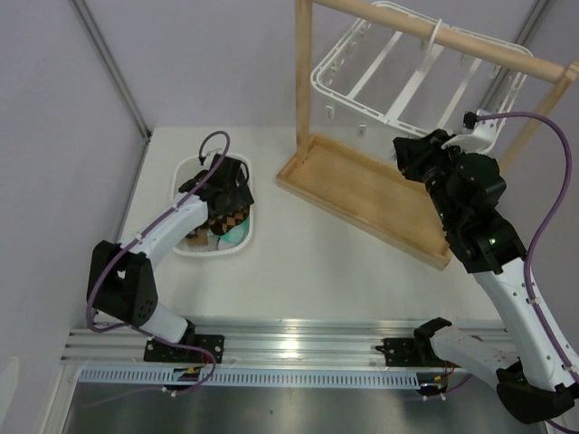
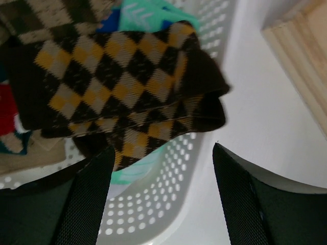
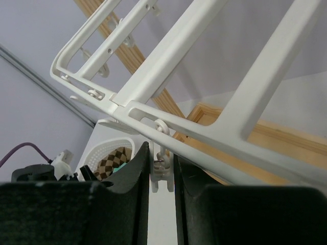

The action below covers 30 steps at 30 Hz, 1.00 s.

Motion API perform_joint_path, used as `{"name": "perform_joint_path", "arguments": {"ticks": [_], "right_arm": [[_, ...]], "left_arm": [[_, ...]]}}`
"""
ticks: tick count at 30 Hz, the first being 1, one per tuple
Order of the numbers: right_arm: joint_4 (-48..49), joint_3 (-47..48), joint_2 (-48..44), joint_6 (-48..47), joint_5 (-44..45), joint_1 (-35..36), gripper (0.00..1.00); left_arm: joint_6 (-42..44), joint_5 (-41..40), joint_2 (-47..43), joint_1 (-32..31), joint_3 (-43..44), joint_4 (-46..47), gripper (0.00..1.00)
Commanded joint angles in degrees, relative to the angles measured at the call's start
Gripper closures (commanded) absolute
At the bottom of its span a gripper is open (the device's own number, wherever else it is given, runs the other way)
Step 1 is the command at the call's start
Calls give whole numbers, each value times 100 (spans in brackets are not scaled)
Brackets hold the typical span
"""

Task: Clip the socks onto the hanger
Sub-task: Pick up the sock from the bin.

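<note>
Brown-and-tan argyle socks point(image 2: 117, 76) lie piled with a mint green sock point(image 2: 148, 13) in the white perforated basket point(image 2: 168, 199). My left gripper point(image 2: 161, 196) hovers open above the socks in the basket, with nothing between its fingers. Seen from the top, the left gripper point(image 1: 226, 185) sits over the socks point(image 1: 233, 219). The white grid hanger point(image 1: 375, 65) hangs tilted from the wooden rod. Under the hanger point(image 3: 163, 51), my right gripper point(image 3: 162, 171) is shut on one dangling white clip point(image 3: 162, 177).
The wooden stand's tray base point(image 1: 362, 194) lies between the basket point(image 1: 213, 250) and the right arm, and its upright post point(image 1: 304, 72) rises at the left end. A corner of the tray point(image 2: 301, 56) shows right of the basket. Purple walls close off the back.
</note>
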Motion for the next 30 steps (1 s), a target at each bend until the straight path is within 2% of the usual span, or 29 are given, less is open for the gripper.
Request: {"name": "perform_joint_path", "arguments": {"ticks": [1, 4, 7, 12, 16, 27, 30], "right_arm": [[111, -59, -46, -80, -234, 31, 100], [120, -94, -55, -80, -305, 31, 100], [147, -103, -64, -72, -366, 31, 100], [173, -103, -72, -80, -428, 39, 100], [173, -121, -64, -63, -463, 31, 100], [182, -121, -11, -63, -551, 39, 100], [191, -112, -2, -80, -533, 31, 100]], "left_arm": [[-784, -165, -525, 362, -568, 218, 20], [-1136, -42, -780, 845, -1061, 491, 22], [-1390, 3, -886, 1013, -1395, 649, 25], [-1567, 82, -781, 1250, -1545, 851, 38], [-1655, 91, -693, 1347, -1597, 974, 43], [-1936, 47, -587, 1444, -1650, 1168, 44], [-2006, -32, -649, 1461, -1799, 1203, 41]]}}
